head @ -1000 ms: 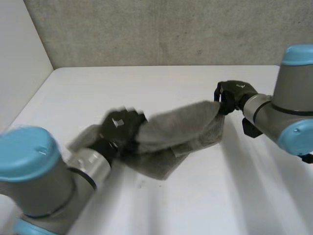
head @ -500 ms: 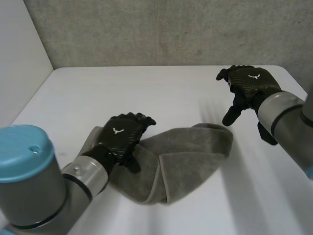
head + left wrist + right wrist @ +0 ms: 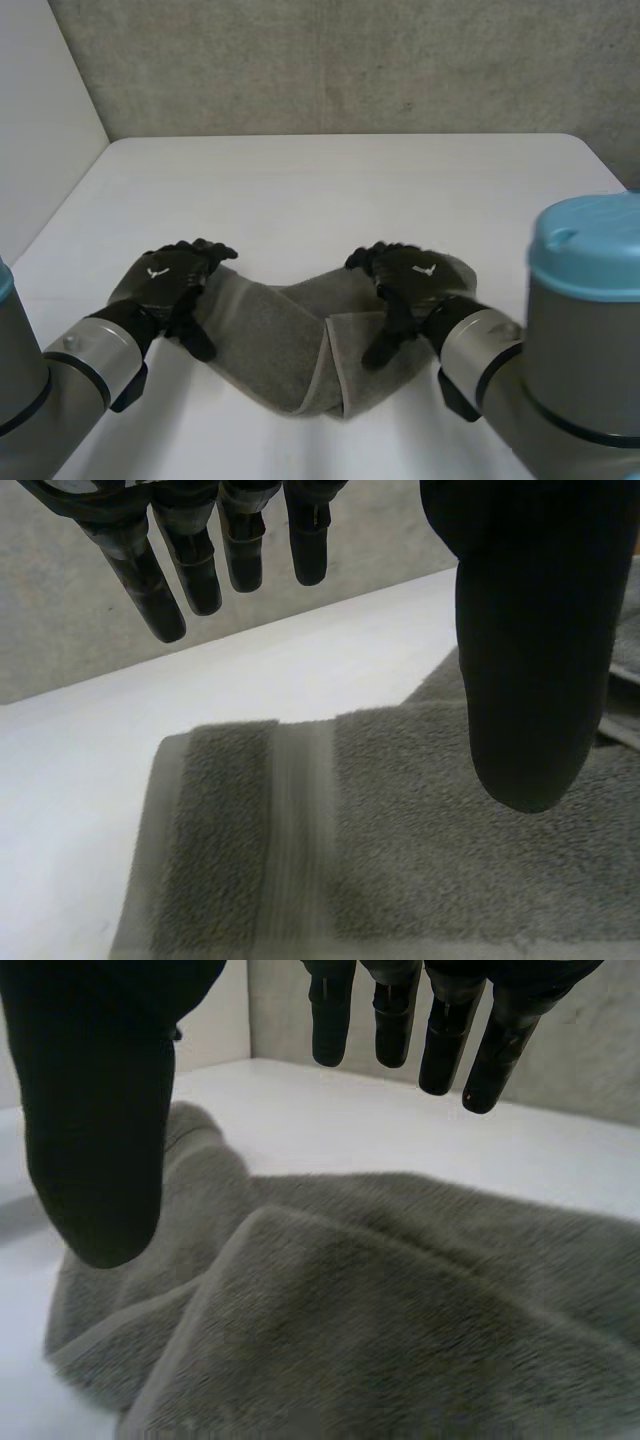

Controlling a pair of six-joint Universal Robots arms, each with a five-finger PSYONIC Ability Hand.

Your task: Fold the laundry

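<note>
Head view, grey towel (image 3: 272,335), white-marked left hand (image 3: 168,280), white-marked right hand (image 3: 415,282)

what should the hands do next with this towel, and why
Probably grip the towel at both ends and pull it flat. It lies bent and partly doubled over, while the left hand and right hand are open over its two ends, gripping nothing.

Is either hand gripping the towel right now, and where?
Nothing is held. The left hand hangs open over the left end of the grey towel; the right hand hangs open over its right end.
</note>
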